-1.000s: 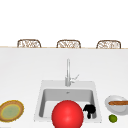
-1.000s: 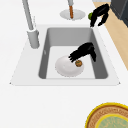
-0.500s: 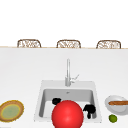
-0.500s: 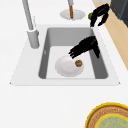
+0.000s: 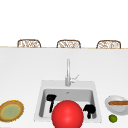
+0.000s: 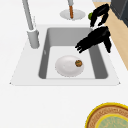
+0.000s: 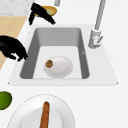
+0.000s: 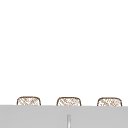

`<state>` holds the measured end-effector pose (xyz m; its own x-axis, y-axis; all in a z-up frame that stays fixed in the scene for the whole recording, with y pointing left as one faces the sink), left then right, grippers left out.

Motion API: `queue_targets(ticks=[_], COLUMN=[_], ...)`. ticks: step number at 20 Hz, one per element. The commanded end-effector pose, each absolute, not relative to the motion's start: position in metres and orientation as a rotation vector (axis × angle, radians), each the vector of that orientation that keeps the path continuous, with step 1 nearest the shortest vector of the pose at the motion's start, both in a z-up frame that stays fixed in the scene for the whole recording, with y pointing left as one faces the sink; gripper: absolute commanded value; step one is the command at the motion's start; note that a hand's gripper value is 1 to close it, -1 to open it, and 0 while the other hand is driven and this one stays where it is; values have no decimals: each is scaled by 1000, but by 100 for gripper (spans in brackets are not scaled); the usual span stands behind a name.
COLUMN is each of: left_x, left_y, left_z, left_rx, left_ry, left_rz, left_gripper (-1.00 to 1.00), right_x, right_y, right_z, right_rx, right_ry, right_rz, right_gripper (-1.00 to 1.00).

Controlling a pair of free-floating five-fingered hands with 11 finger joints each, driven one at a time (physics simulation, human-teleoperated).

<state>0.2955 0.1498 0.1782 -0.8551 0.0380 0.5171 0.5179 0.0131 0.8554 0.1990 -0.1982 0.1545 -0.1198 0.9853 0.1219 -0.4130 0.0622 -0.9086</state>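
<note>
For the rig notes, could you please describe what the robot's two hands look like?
Both the left hand and the right hand are plain, uniformly black and human-shaped, with slender fingers and a thumb. They float free, ending at the wrist with no arm. No cables, markings or sleeves are visible.

Left hand: black. Right hand: black. Counter: white. Sink: grey basin, pale rim. Faucet: metallic grey. Plate in the sink: white, bearing a small brown-and-green item. Ball: red. Left plate: green centre, yellow-brown woven rim. Right plate: white, with a brown stick. Lime: green. Chair backs: brown-and-white weave.
</note>
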Motion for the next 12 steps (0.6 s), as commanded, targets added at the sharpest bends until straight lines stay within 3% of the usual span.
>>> queue_targets(ticks=[1, 12], left_x=[282, 228], left_y=[165, 202], left_z=[209, 280], left_rx=[-560, -554], left_ry=[-1963, -1952], left_rz=[-1854, -1845], left_gripper=[-100, -100], right_x=[199, 199], right_y=[-198, -198], right_z=[155, 155], right_rx=[-756, -756], right_ry=[-1034, -1034], right_rz=[1411, 1411], right_gripper=[0, 0])
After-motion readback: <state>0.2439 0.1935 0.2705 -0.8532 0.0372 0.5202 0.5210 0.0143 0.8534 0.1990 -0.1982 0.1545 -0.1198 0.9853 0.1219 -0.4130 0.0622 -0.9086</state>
